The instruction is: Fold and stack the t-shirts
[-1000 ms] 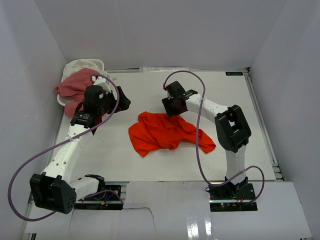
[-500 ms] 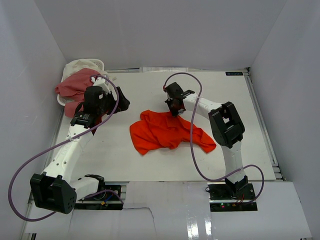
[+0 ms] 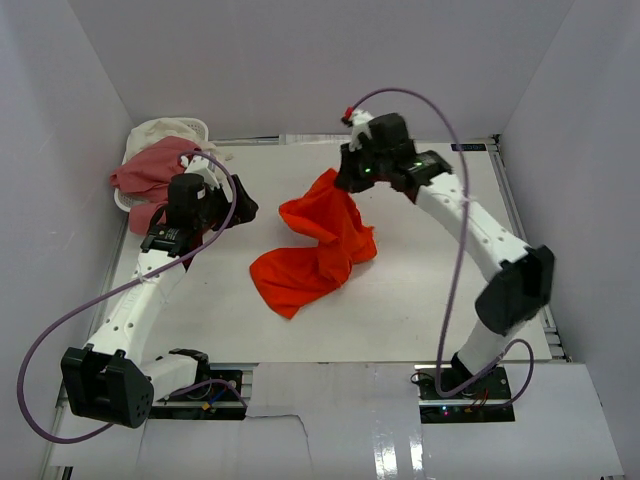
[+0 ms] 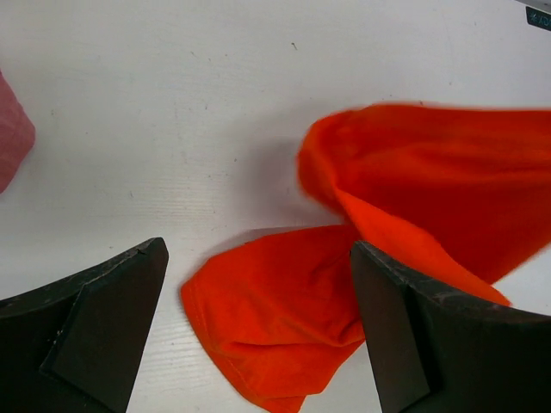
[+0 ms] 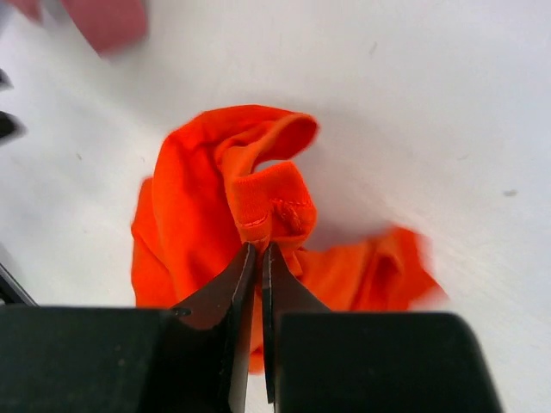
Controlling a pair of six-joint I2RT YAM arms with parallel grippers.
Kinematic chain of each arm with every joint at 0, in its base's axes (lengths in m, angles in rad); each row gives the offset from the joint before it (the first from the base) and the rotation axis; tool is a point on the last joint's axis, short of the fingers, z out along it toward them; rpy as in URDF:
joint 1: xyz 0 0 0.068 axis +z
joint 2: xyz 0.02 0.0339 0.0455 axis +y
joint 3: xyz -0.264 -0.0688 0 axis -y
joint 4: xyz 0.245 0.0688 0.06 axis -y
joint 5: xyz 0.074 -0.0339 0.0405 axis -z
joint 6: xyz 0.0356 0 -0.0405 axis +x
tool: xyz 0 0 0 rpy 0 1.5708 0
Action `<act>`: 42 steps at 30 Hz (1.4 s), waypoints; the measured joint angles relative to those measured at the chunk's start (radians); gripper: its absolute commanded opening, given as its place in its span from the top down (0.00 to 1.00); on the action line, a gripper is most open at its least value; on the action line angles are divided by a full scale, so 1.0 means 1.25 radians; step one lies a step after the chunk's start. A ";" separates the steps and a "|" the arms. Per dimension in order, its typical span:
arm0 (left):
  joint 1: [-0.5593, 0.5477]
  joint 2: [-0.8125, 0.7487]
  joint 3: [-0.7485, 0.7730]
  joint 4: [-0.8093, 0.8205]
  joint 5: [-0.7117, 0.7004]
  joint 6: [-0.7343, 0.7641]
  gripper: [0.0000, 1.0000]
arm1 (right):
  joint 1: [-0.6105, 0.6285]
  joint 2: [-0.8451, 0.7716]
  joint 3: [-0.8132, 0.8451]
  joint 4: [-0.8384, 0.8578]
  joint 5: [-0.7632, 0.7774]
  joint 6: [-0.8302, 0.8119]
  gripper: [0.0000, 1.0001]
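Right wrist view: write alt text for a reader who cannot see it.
The right gripper, jaws closed, pinches a stitched edge of the orange-red t-shirt, which hangs bunched beneath it over the white table. A blurred pink cloth shows in the top left corner.

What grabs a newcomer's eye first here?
The bright orange shirt mid-table, one edge pinched in the shut right gripper and held up toward the far side. Next, the left gripper hanging open just left of it, and a pink shirt heaped at the far-left corner.
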State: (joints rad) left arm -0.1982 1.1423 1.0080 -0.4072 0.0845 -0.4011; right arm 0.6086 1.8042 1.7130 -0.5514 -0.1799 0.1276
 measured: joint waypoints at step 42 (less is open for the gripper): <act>0.001 0.036 0.007 0.002 0.084 0.015 0.02 | 0.179 -0.489 -0.619 -0.315 0.299 0.360 0.07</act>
State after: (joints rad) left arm -0.1970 1.1870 1.0164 -0.4042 0.1894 -0.3820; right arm 0.8326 1.1927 0.9398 -0.9451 0.1940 0.5770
